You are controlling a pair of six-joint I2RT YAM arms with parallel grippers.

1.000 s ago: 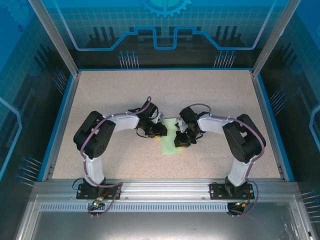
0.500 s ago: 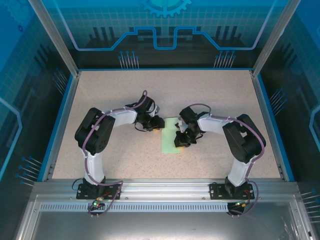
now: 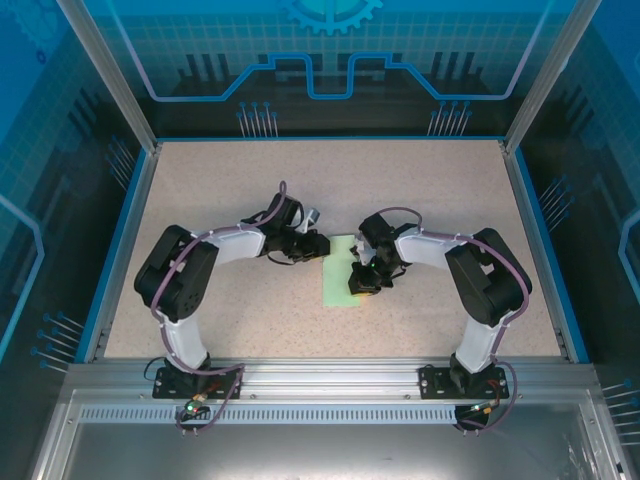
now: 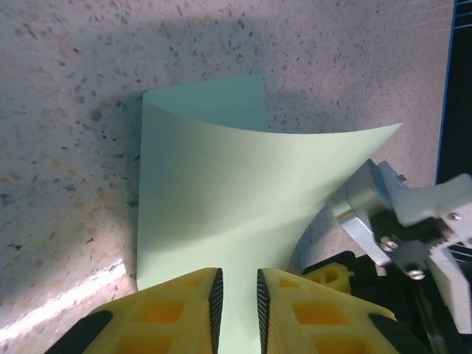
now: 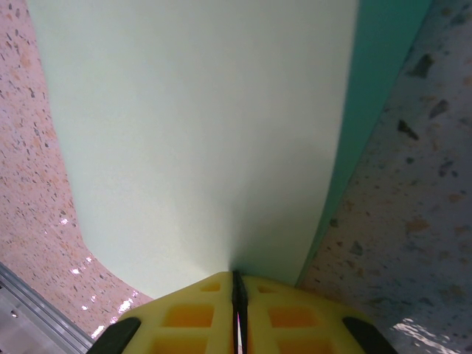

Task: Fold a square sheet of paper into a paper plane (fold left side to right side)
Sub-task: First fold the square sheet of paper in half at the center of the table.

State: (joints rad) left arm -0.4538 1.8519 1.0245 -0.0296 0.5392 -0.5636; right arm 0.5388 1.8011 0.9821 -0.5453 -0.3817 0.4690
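The sheet of paper (image 3: 338, 287) lies near the middle of the table (image 3: 420, 180), between the two grippers. The left gripper (image 3: 320, 246) is at the sheet's far left corner and the right gripper (image 3: 360, 285) is over its right edge.

In the left wrist view the sheet (image 4: 221, 192) is partly folded. A lower layer lies flat on the table, and an upper layer rises in a curve above it and sweeps off to the right. The left gripper (image 4: 237, 276) has its yellow fingers (image 4: 181, 310) a narrow gap apart, and green paper shows through the gap. I cannot tell whether they touch it.

In the right wrist view the right gripper (image 5: 234, 279) is pinched closed on the sheet (image 5: 199, 133), and the paper runs straight into the seam between its fingers. A darker green strip, in shade, runs along the right side of the pale layer.

Bare table lies on every side of the sheet, well clear of the blue rim (image 3: 330, 139). The tabletop is pale and speckled. A metal rail (image 3: 330, 375) crosses the near edge. Metal posts (image 3: 105, 75) and blue see-through panels (image 3: 330, 50) enclose the table.
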